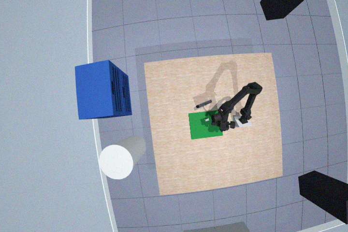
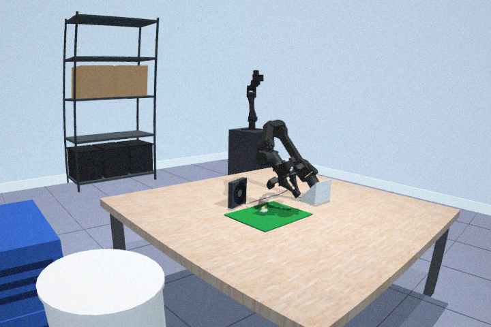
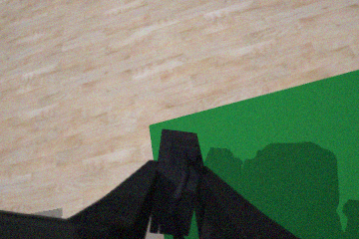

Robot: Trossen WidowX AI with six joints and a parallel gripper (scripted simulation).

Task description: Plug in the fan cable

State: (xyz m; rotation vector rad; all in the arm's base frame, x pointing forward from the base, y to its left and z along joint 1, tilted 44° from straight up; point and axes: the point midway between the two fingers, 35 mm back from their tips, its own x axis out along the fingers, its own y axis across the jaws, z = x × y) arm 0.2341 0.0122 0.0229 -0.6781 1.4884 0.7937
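Note:
The green board (image 1: 195, 133) (image 2: 265, 226) (image 3: 297, 115) lies flat on the table. The small white header (image 1: 206, 119) (image 2: 264, 209) stands on it with its pins showing and no plug on it; it is out of the wrist view. The black fan (image 1: 204, 104) (image 2: 237, 193) stands upright beside the board. Its thin cable (image 2: 265, 197) runs toward my fingers. My gripper (image 1: 232, 124) (image 2: 296, 194) (image 3: 177, 171) is shut on the dark plug (image 3: 179, 144), raised on the arm-base side of the board, away from the header. The plug's lower end is hard to make out.
The grey wedge (image 1: 247, 123) (image 2: 322, 193) at my arm's base stands close to the gripper. The wooden table (image 1: 180, 169) (image 2: 292, 261) carries everything. A blue cabinet (image 1: 94, 90) and a white cylinder (image 1: 116, 162) stand off the table.

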